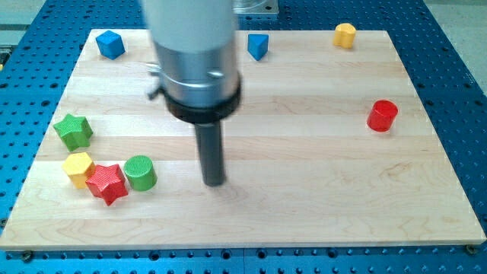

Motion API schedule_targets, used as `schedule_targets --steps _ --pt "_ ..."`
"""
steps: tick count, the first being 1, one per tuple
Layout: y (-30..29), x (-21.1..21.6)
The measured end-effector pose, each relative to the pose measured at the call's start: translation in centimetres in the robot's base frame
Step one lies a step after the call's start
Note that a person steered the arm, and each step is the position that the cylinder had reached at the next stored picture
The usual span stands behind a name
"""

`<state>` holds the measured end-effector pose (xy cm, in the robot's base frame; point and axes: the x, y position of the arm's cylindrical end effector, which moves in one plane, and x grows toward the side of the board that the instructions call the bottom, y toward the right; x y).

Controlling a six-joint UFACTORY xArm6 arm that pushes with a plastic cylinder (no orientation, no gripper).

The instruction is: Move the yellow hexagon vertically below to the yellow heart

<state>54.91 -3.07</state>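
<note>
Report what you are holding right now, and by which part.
Nothing is held: I only push. My tip rests on bare board, right of the green cylinder, touching no block.

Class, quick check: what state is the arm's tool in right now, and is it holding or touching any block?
Tool: a plain rod, no jaws, holding nothing.
My tip rests on the board, right of the green cylinder, touching no block.

We see the scene under bright, even light from above, with the pale wooden tabletop (319, 190) nearly washed out at mid-board. Shadows are soft and short: a faint one sits at the foot of the red cylinder (382, 116), another beside the green cylinder (140, 172). Our arm's grey housing (194, 46), close to the lens, looks blurred, while the blocks stay reasonably sharp. No strong glare shows.
</note>
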Motion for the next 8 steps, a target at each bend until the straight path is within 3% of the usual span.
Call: schedule_targets --steps 1,2,4,5,6,7,8 --pt "-14.1 6.8" --pt "-20.0 6.3" --pt "-20.3 -2.2" --pt "-14.2 -5.8" --pt "-4.2 -9.5" --pt "-1.3 -9.9" --pt "8.5 -15.2"
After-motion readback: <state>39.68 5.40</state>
